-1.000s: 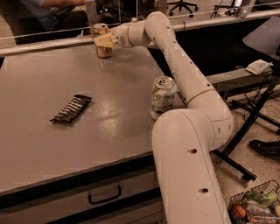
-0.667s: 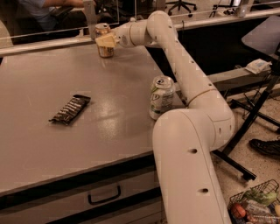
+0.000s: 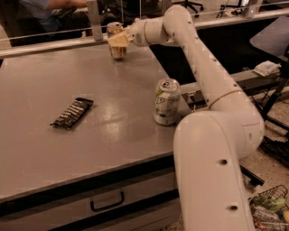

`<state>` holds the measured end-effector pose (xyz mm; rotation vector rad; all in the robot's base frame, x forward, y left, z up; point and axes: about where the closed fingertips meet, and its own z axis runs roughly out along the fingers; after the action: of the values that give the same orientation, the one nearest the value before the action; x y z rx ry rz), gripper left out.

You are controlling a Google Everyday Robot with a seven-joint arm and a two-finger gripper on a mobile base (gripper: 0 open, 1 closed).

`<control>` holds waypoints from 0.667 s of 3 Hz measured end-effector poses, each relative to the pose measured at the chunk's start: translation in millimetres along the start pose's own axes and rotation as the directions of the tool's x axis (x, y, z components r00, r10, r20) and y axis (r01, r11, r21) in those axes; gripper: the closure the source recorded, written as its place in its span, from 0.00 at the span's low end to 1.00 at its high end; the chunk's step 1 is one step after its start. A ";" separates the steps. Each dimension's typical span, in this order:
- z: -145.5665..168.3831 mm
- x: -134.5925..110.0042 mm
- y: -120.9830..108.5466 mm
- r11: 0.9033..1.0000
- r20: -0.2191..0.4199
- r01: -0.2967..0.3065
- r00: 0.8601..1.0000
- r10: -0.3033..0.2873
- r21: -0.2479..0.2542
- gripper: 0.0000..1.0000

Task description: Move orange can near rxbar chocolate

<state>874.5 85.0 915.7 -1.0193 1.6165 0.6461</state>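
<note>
Gripping: your gripper [image 3: 119, 39] pinches the orange can [image 3: 118, 52], far table edge.
Bar: chocolate bar [image 3: 72, 113] lies left, well apart.

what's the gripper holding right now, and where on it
The gripper holds the orange can by its sides, around the upper middle of its body. The can is held upright just above the far edge of the table.

Grey table [image 3: 40, 153] with a drawer handle [image 3: 107, 201], gripper [image 3: 118, 40] at its far edge, speckled floor [image 3: 267, 175], office chair [image 3: 194, 5] beyond, dim warm light
</note>
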 end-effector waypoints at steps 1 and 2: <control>-49.1 -16.1 16.3 0.998 0.005 0.056 0.998 -0.056 -0.011 1.00; -48.3 -15.9 16.3 0.998 0.005 0.056 0.998 -0.055 -0.011 1.00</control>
<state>837.7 57.8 943.2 -1.0663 1.5764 0.6204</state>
